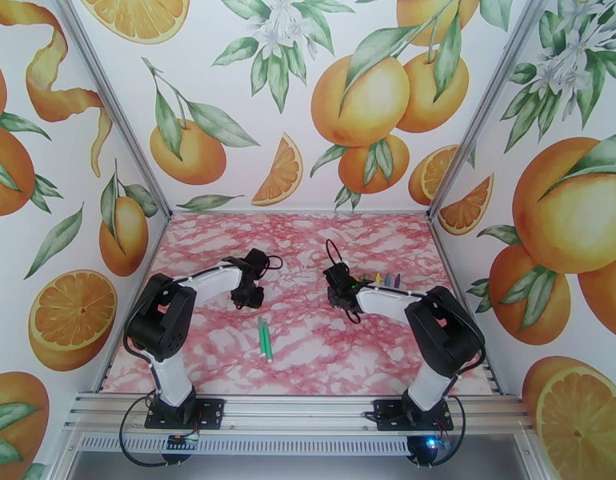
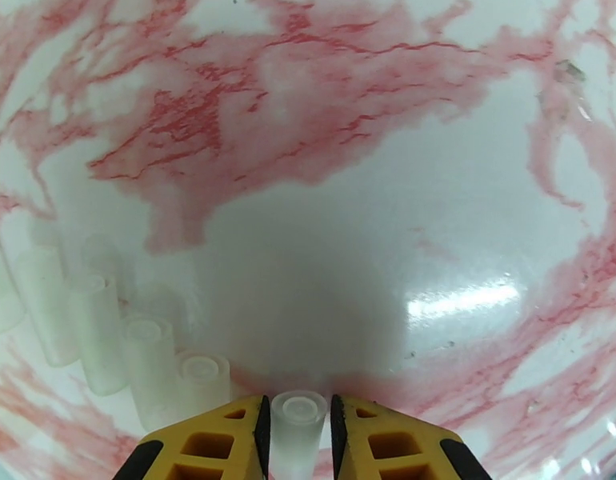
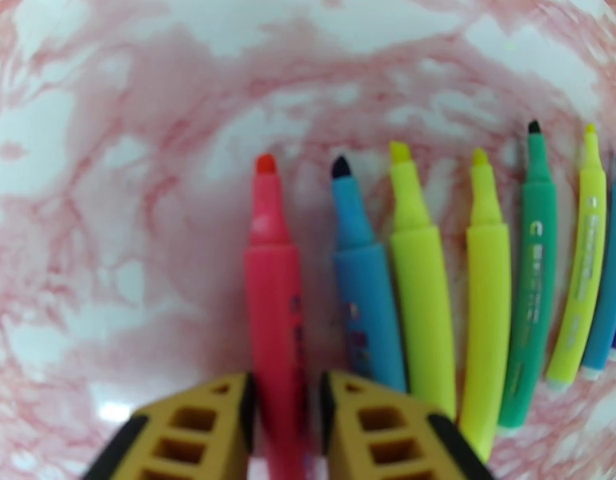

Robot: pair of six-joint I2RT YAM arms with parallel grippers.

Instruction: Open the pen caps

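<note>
My left gripper [image 2: 300, 416] is shut on a translucent white pen cap [image 2: 298, 432] held upright just above the table. To its left, several more clear caps [image 2: 148, 354] stand in a curved row. My right gripper [image 3: 286, 406] is shut on a red pen [image 3: 272, 290] whose tip is bare. Beside it lie several uncapped pens in a row: blue [image 3: 368, 314], yellow [image 3: 424, 306], another yellow [image 3: 488, 314], green [image 3: 532, 298] and more at the right edge. In the top view, two green pens [image 1: 265, 339] lie near the front middle, between the grippers [image 1: 248, 296] [image 1: 340, 296].
The pink marbled tabletop [image 1: 308, 362] is walled on three sides by orange-print panels. The row of pens [image 1: 386, 279] lies just right of my right gripper. An aluminium rail [image 1: 308, 406] runs along the near edge.
</note>
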